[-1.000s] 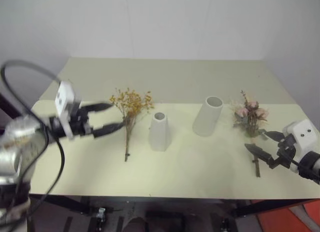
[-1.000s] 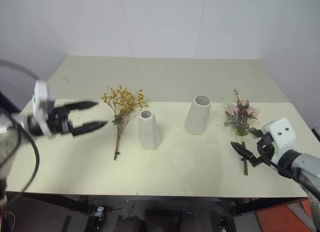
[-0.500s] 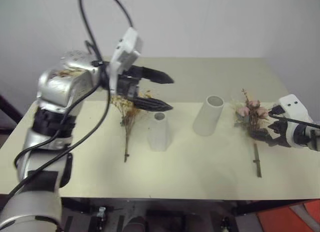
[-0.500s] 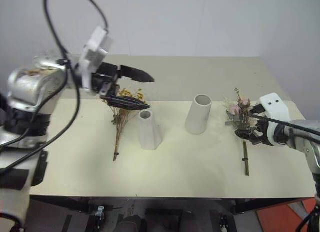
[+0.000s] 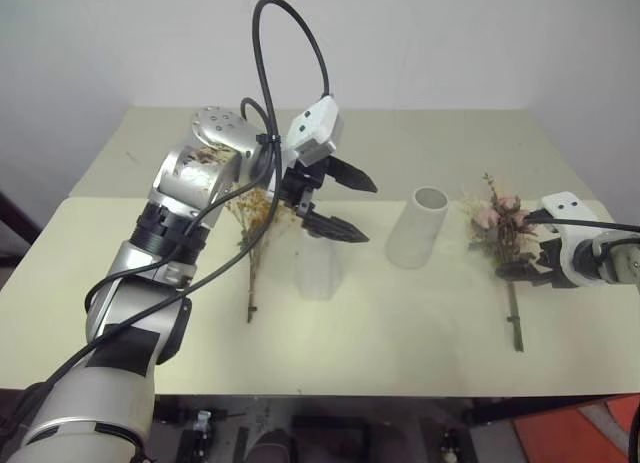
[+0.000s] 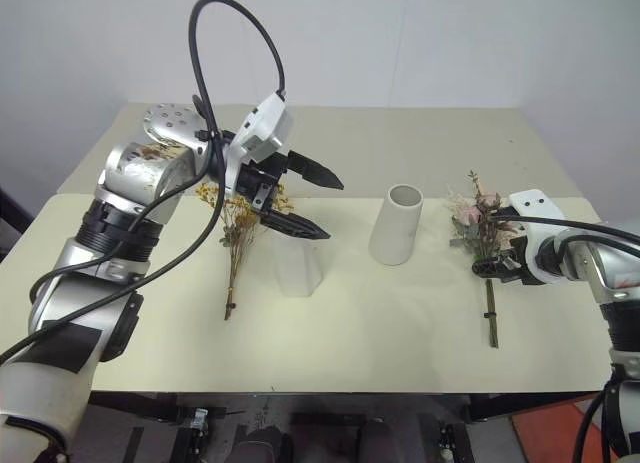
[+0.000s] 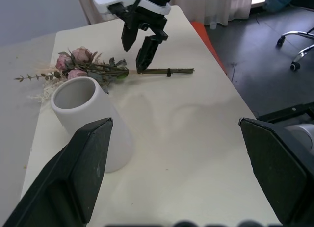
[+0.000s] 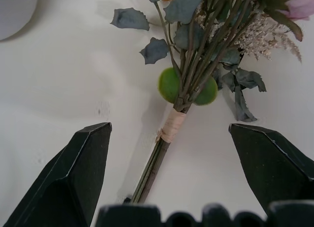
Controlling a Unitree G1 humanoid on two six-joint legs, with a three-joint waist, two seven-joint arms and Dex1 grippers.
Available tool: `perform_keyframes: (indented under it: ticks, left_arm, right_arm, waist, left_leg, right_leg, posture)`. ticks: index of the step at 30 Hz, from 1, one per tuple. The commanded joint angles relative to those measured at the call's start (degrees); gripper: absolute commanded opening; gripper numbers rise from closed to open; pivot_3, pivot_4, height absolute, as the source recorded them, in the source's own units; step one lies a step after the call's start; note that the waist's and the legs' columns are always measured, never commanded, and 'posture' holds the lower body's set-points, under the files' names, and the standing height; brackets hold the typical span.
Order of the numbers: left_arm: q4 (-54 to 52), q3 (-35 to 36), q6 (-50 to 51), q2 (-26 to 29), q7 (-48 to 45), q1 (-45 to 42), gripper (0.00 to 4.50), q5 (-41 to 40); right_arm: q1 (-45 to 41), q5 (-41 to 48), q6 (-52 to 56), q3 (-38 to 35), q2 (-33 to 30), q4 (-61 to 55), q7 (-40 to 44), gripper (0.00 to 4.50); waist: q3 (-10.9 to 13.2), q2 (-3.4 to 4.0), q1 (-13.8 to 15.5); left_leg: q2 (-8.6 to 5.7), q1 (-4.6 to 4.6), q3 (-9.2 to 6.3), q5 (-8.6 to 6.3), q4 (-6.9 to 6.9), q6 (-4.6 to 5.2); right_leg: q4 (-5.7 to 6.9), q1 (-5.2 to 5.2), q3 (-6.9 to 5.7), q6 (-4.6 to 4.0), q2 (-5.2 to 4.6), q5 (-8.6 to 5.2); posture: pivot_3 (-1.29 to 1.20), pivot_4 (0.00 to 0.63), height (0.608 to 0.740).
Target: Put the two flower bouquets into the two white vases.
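Yellow bouquet point(image 6: 236, 223) and rose bouquet point(image 6: 481, 238) lie flat beside two upright empty white vases point(image 6: 396, 224)

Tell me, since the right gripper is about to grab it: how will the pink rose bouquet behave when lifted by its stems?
The pink rose bouquet will probably lift as one bundle, since a pale wrap binds its stems. It looks top-heavy, blooms and leaves crowding one end, so it may droop or swing. The thin stems seem fairly stiff, but the right gripper, open astride them, could crush them.
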Motion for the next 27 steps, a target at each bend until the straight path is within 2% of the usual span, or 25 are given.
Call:
perform_keyframes:
  ticks: [1,8,12,21,22,27]
  left_arm:
    - [-1.22,0.84,-0.81,-0.46,-0.32,-1.37,4.49,0.42]
    - [-2.47,1.74,0.08,-0.42,0.66,-0.86,4.49,0.58]
    - [-4.06,2.26,1.15,0.21,1.31,0.10,4.50,0.17]
    - [-4.95,2.91,2.19,1.83,2.40,0.59,4.50,0.37]
    - [-4.63,3.05,2.13,2.02,2.80,0.51,4.50,0.54]
    - [-1.74,4.28,3.50,1.37,7.59,-0.43,4.50,1.34]
  right_arm:
    - [-1.93,-2.78,-2.46,1.83,0.15,4.53,1.26,4.50]
    - [-4.90,-6.38,-7.79,3.91,3.28,14.61,3.34,4.50]
    - [-7.28,-8.02,-9.65,4.28,4.83,19.29,5.33,3.60]
    - [-10.28,-12.36,-11.93,6.96,6.96,26.35,8.97,0.35]
    - [-10.52,-12.80,-12.01,6.79,7.26,27.18,8.88,0.23]
    - [-11.76,-14.12,-12.13,3.56,7.99,29.12,6.26,0.23]
  waist:
    - [0.00,0.00,-0.01]
    - [0.00,0.01,-0.12]
    - [0.00,0.02,-0.15]
    - [0.00,0.03,-0.19]
    - [-0.01,0.03,-0.20]
    - [-0.01,0.04,-0.22]
  left_leg:
    - [0.00,-0.01,0.00,0.00,-0.01,0.00]
    - [0.00,0.00,0.01,0.00,0.01,0.01]
    - [0.00,0.01,0.01,0.00,0.03,0.00]
    - [0.00,-0.01,0.01,0.01,0.03,-0.01]
    - [0.00,-0.01,0.01,0.01,0.03,-0.01]
    - [0.00,0.01,0.00,0.02,0.06,-0.03]
  right_leg:
    - [0.01,0.00,0.00,0.00,0.00,0.00]
    - [0.02,-0.01,0.00,0.02,0.00,0.01]
    - [0.03,-0.01,0.01,0.02,0.00,0.01]
    - [0.08,-0.01,0.00,0.04,0.00,0.02]
    - [0.09,-0.01,0.00,0.04,0.00,0.02]
    - [0.09,0.00,0.01,0.05,0.00,0.03]
  posture:
    - [0.00,0.150,0.740]
    - [0.00,0.150,0.740]
    - [0.00,0.150,0.740]
    - [0.00,0.150,0.740]
    - [0.00,0.150,0.740]
    - [0.00,0.150,0.740]
